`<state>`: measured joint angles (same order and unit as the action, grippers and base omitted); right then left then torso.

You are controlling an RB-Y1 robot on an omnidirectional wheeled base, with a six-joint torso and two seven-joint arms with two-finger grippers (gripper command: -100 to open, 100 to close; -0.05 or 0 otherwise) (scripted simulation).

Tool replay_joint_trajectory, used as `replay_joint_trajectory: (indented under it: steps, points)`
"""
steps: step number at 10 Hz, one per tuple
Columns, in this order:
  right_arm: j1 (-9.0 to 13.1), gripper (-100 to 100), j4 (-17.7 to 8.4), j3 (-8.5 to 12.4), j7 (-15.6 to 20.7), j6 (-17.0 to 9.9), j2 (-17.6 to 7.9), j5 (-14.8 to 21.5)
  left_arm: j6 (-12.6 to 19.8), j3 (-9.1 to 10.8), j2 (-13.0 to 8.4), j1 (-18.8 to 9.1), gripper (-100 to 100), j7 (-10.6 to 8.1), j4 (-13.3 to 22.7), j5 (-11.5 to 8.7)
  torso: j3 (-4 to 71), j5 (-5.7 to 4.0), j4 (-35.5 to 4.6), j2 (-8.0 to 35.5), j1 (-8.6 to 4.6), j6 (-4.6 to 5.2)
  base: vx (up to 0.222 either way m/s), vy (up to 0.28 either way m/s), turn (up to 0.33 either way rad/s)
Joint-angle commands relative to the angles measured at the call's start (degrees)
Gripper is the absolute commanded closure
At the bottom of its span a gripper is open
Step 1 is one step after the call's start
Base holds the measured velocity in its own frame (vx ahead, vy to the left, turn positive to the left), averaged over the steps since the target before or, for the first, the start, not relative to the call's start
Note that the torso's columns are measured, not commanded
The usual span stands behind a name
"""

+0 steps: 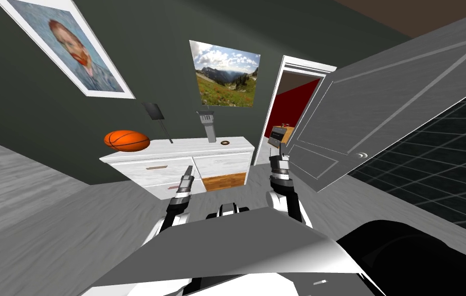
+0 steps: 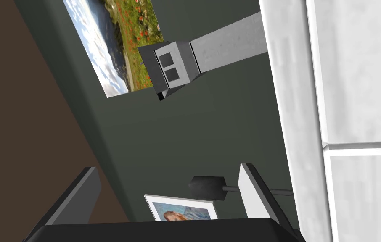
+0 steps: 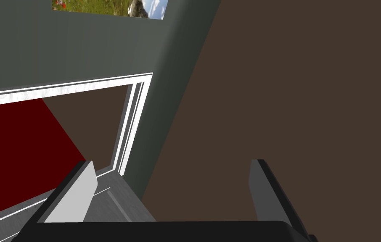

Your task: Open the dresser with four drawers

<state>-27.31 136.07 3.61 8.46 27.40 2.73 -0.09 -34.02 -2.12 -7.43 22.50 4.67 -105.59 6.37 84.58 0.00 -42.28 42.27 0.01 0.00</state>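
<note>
The white dresser (image 1: 175, 160) stands against the dark green wall ahead. Its upper left drawer front carries a small handle (image 1: 156, 167), and a brown wood-coloured panel (image 1: 224, 181) shows at its lower right. My left gripper (image 1: 189, 171) is held up in front of the seam between the two upper drawer fronts, open and holding nothing. In the left wrist view its fingers (image 2: 252, 193) stand wide apart beside the dresser's white front (image 2: 353, 84), not touching it. My right gripper (image 1: 280, 152) is raised to the right of the dresser, near the door, also open (image 3: 173, 185) and empty.
On the dresser top sit an orange basketball (image 1: 126, 140), a dark lamp (image 1: 155, 113), a grey upright object (image 1: 208, 126) and a small ring (image 1: 225, 142). A grey door (image 1: 381, 113) stands open at the right beside a doorway (image 1: 291, 108). Grey floor lies to the left.
</note>
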Motion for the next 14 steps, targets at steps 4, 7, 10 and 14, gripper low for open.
replay_joint_trajectory:
  steps: [4, 7, 10, 14]
  points:
    - [0.0, 0, 0.0, 0.0, 0.0, 0.0, 0.0, 0.0, 0.08, 0.33, -0.54, -2.12, -100, 0.43, 7.68, -0.03, -0.06, 0.0, -0.03, 0.1, 0.01, 0.0, 0.074, -0.048, -0.012]
    - [0.0, 0, 0.0, 0.0, 0.0, 0.0, 0.0, 0.0, 0.12, 0.49, -0.99, -3.11, -100, 0.62, 11.34, -0.05, 0.03, -0.02, 0.02, -0.04, -0.05, 0.0, 0.094, -0.065, -0.011]
    - [0.0, 0, 0.0, 0.0, 0.0, 0.0, 0.0, 0.0, 0.17, 0.67, -1.32, -4.23, -100, 0.83, 15.47, -0.07, -0.02, 0.0, -0.01, 0.03, -0.01, 0.0, 0.082, -0.054, -0.014]
    - [0.0, 0, 0.0, 0.0, 0.0, 0.0, 0.0, 0.0, 0.24, 0.94, -0.98, -5.88, -100, 1.15, 21.54, -0.1, 0.02, -0.01, 0.01, -0.03, -0.03, 0.0, 0.095, -0.053, -0.014]
